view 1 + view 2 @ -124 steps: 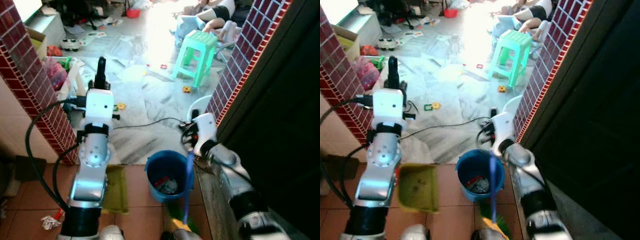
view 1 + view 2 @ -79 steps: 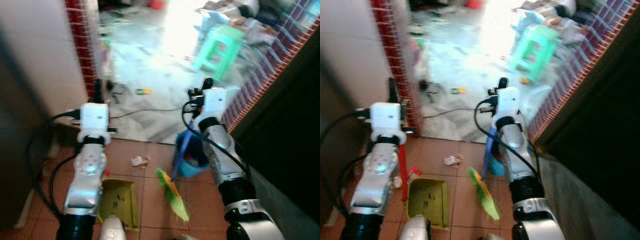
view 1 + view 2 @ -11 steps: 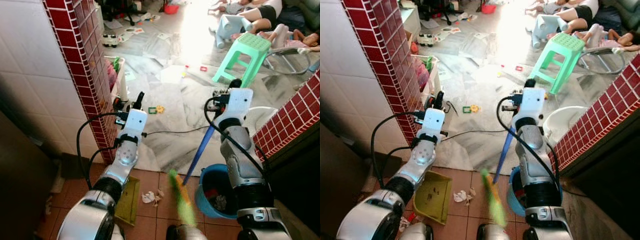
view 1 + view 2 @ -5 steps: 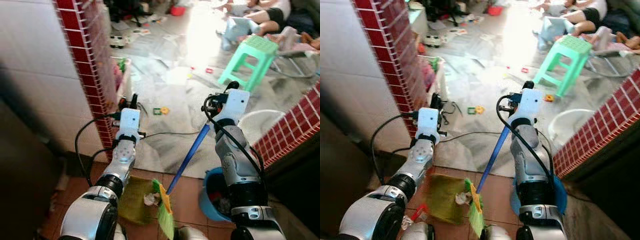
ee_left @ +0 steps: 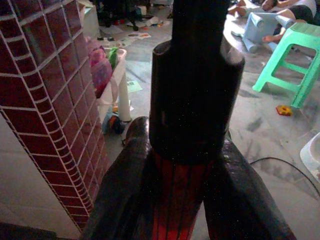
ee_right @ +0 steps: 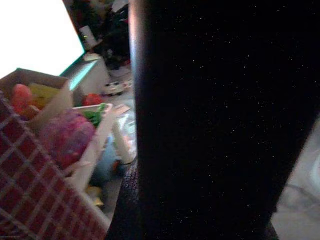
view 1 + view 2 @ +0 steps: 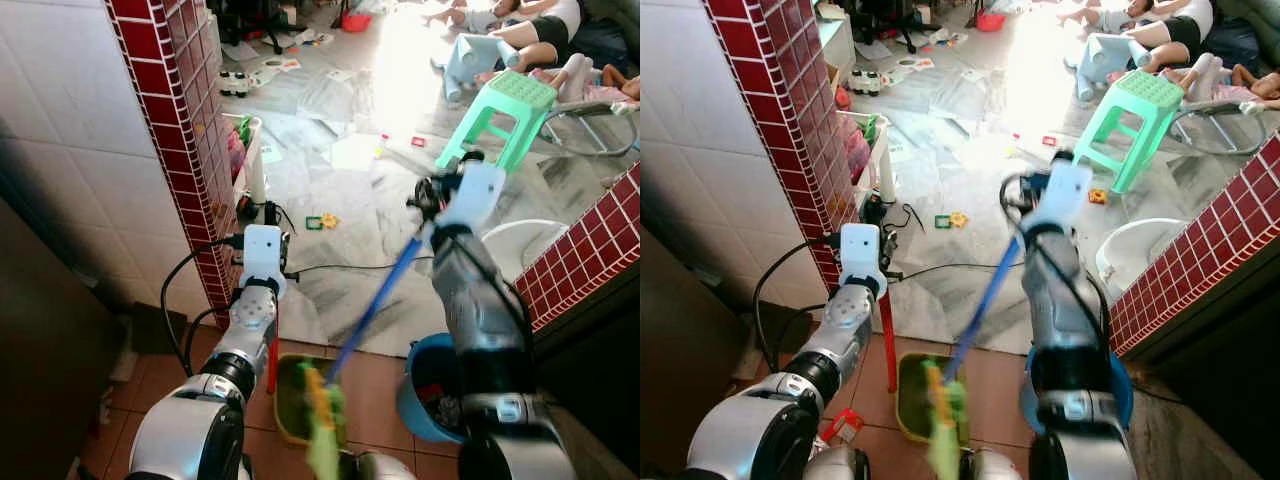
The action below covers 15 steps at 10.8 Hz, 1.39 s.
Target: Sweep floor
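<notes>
Terracotta tile floor (image 7: 375, 375) at a doorway, meeting a littered grey marble floor (image 7: 340, 190) beyond a red-brick-tiled pillar (image 7: 180, 120).

Left gripper (image 5: 182, 165): fingers pressed onto the red upright handle (image 7: 886, 340) of the yellow-green plastic dustpan (image 7: 910, 395), as the left wrist view shows. Right gripper (image 7: 1045, 200): jaw state cannot be told for certain; the right wrist view is dark, with a thick dark shaft running between the fingers, and the blue broom handle (image 7: 375, 305) runs down from that gripper, so a hold is judged likely.

Change noted: half a second ago the crumpled white paper scraps lay on the tile at the pan's mouth with the bristles just beside them. Now the blurred green-and-yellow broom head (image 7: 320, 420) lies across the dustpan's opening and no scraps are seen on the tile. Judgement: the stroke has carried the litter into the pan; this patch appears collected, pending emptying.

Containers: the dustpan's contents are hidden by the broom head. The round blue plastic bucket (image 7: 425, 385), just beside the pan against the wall, holds dark and red rubbish. A mint-green plastic stool (image 7: 500, 105) stands well apart on the marble.
</notes>
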Motion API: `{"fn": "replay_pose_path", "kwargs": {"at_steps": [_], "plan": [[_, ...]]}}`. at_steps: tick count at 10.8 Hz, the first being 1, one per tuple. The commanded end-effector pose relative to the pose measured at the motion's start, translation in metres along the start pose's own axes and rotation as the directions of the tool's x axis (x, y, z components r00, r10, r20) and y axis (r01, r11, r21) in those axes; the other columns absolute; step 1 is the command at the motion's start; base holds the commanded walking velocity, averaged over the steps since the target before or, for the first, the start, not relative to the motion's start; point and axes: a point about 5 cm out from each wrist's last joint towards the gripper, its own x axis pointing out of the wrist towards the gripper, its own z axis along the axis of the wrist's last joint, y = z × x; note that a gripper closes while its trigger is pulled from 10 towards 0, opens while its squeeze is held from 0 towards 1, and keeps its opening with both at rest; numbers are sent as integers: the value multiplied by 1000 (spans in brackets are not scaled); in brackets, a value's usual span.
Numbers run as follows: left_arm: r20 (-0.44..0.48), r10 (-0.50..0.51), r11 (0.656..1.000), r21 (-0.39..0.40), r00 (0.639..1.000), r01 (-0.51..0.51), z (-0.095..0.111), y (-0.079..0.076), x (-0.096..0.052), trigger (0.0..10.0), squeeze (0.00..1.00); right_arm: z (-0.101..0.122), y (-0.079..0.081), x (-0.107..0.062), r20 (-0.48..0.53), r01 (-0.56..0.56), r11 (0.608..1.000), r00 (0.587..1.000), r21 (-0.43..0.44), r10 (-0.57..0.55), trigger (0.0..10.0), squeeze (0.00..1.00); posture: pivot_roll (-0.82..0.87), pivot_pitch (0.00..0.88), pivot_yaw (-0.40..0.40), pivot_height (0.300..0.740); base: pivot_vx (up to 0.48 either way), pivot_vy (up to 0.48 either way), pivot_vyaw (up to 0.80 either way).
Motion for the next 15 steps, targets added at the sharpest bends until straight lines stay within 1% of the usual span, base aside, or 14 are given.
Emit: {"fn": "replay_pose_path", "kwargs": {"at_steps": [1, 3, 4, 6, 7, 8, 9, 10, 11, 12, 13, 14, 15], "plan": [[-56, -26, 999, -42, 998, 23, -7, -7, -2, 10000, 0, 13, 9, 4, 25, -26, 997, 999, 71, 25, 10000, 0, -115, 33, -53, 740, 0, 0, 0], [-70, -30, 997, -78, 997, 25, -9, -6, -1, 10000, 0, 30, 21, 10, 11, -87, 988, 996, 128, 86, 10000, 0, -120, 24, -52, 740, 0, 0, 0], [-72, -36, 995, -93, 997, 29, -9, -6, -2, 10000, 0, 39, 29, 10, 20, -138, 984, 990, 114, 136, 10000, 0, -120, 24, -52, 740, 0, 0, 0], [-73, -51, 993, -110, 996, 43, -9, -7, -1, 10000, 0, 57, 45, 7, 93, -267, 964, 960, 8, 265, 10000, 0, -123, 23, -48, 740, 0, 0, 0], [-74, -54, 992, -114, 996, 46, -10, -7, -2, 10000, 0, 67, 51, 4, 146, -312, 950, 939, -14, 311, 10000, 0, -121, 21, -47, 740, 0, 0, 0], [-77, -57, 992, -114, 995, 48, -10, -7, -2, 10000, 0, 80, 53, 2, 211, -328, 944, 921, -31, 327, 10000, 0, -120, 21, -46, 740, 0, 0, 0], [-81, -59, 992, -112, 995, 50, -11, -7, -2, 10000, 0, 95, 51, 2, 271, -320, 946, 908, -49, 321, 10000, 0, -120, 21, -46, 740, 0, 0, 0], [-85, -60, 993, -105, 995, 51, -11, -6, -2, 10000, 0, 103, 49, 2, 313, -301, 948, 895, -102, 318, 10000, 0, -120, 19, -44, 740, 0, 0, 0], [-68, -65, 993, -102, 996, 58, -8, -5, -1, 10000, 0, 106, 45, 3, 332, -280, 939, 883, -199, 333, 10000, 0, -111, 23, -45, 740, 0, 0, 0], [-33, -74, 992, -102, 997, 70, -2, -3, 1, 10000, 0, 101, 42, 5, 319, -268, 939, 889, -218, 328, 10000, 0, -108, 31, -48, 740, 0, 0, 0], [20, -76, 993, -85, 997, 78, 7, 2, 4, 10000, 0, 96, 39, 8, 299, -246, 928, 896, -279, 328, 10000, 0, -98, 57, -46, 740, 0, 0, 0], [55, -72, 994, -75, 996, 76, 12, 10, 5, 10000, 0, 90, 42, 12, 279, -233, 914, 901, -332, 331, 10000, 0, -101, 78, -29, 740, 0, 0, 0], [87, -68, 995, -70, 994, 74, 17, 14, 5, 10000, 0, 85, 47, 12, 272, -253, 886, 887, -389, 372, 10000, 0, -101, 78, -29, 740, 0, 0, 0]]}}
